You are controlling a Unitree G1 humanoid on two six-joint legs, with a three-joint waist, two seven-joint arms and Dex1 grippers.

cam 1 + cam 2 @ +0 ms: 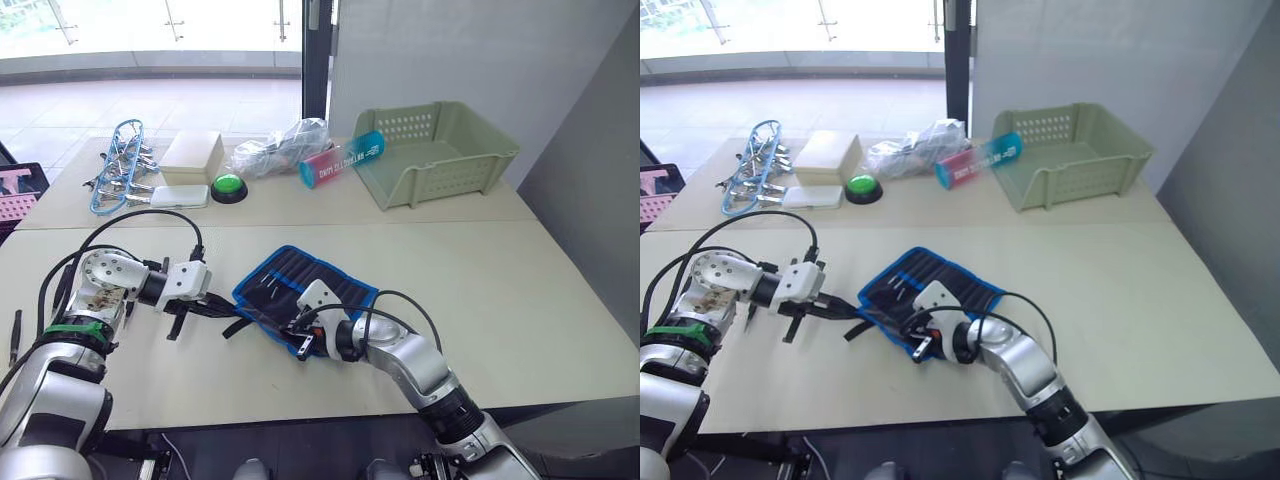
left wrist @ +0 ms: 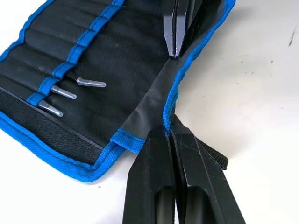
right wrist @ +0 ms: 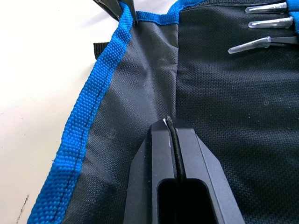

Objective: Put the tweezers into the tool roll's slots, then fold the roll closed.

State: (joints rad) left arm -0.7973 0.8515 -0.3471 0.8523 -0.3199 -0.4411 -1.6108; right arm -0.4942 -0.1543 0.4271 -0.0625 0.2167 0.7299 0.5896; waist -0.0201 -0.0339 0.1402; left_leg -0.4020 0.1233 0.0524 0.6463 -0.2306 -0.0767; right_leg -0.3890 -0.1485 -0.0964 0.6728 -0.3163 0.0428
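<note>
Folding: roll lies open on the counter, between both grippers.
Left gripper: pinched shut on the roll's blue edge.
Right gripper: closed on fabric near that corner.
Tweezers: three tips showing, slotted, beyond left gripper.
Advice: lift both together, fold evenly over tips.

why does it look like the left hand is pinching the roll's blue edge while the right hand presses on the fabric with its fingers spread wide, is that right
Not quite. The left hand does pinch the blue edge of the tool roll, but the right hand has its fingers shut together, not spread wide. The right wrist view shows them closed, resting on the black fabric near three tweezers tucked in the slots.
</note>
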